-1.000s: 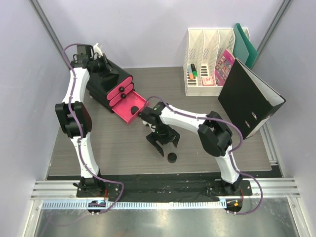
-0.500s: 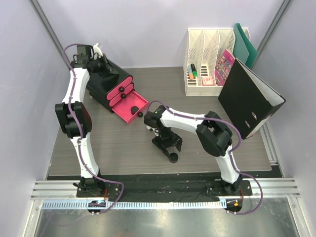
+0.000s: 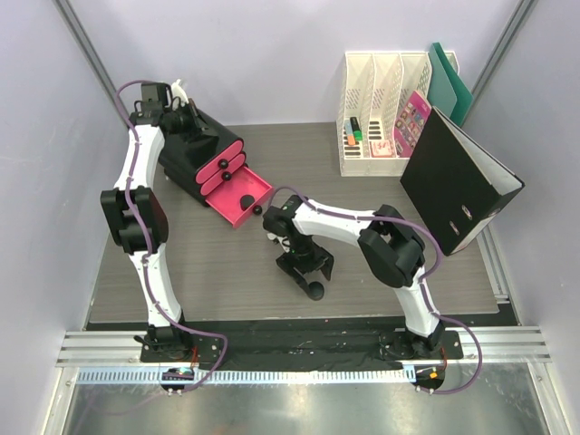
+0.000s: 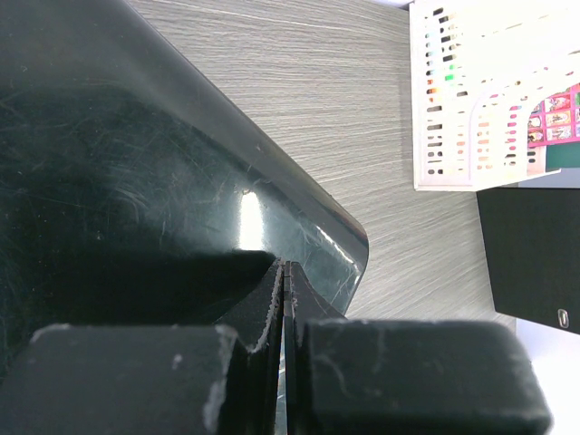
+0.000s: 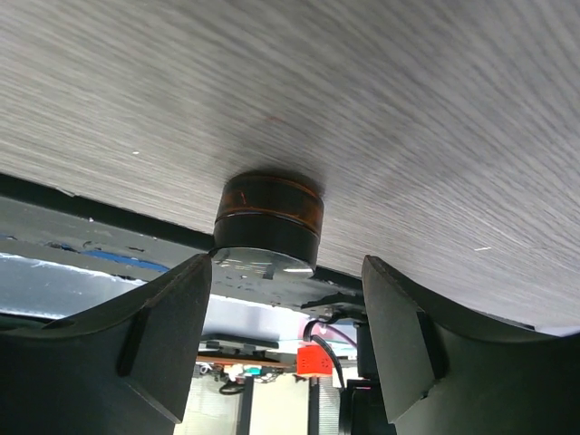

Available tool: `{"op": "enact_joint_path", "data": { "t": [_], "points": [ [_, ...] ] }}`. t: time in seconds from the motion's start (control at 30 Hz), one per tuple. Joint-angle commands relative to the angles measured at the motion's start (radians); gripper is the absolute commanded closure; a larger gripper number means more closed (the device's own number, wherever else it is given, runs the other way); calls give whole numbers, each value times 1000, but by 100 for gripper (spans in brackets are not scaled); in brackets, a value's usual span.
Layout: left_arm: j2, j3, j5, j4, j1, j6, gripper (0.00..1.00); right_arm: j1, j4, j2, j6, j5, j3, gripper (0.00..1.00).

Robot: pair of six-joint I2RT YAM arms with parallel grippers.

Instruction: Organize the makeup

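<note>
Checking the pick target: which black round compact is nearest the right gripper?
The compact on the table, between the right gripper's open jaws; the other compact lies in the pink drawer.

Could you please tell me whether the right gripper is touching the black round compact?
Cannot tell. In the right wrist view the right gripper straddles the black round compact with open jaws: one finger stands clear, the other's tip seems to meet its edge.

Pale lilac walls (image 3: pixel 272 54), grey wood-grain tabletop (image 3: pixel 227 263).

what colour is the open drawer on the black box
Pink; the open drawer shows best in the top external view.
</note>
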Motion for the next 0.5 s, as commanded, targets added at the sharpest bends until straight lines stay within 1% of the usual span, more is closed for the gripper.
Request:
{"op": "enact_joint_path", "data": {
  "t": [0.0,0.33,0.47],
  "points": [
    [177,-164,-236,-390,-9,107,100,27,17,-23,13,-22,4,28],
    [164,-197,-238,-379,-9,109,100,57,26,-68,45,-8,-11,28],
    [158,-202,-232,-379,-9,109,100,79,48,-59,48,7,-69,28]
  ]
}}
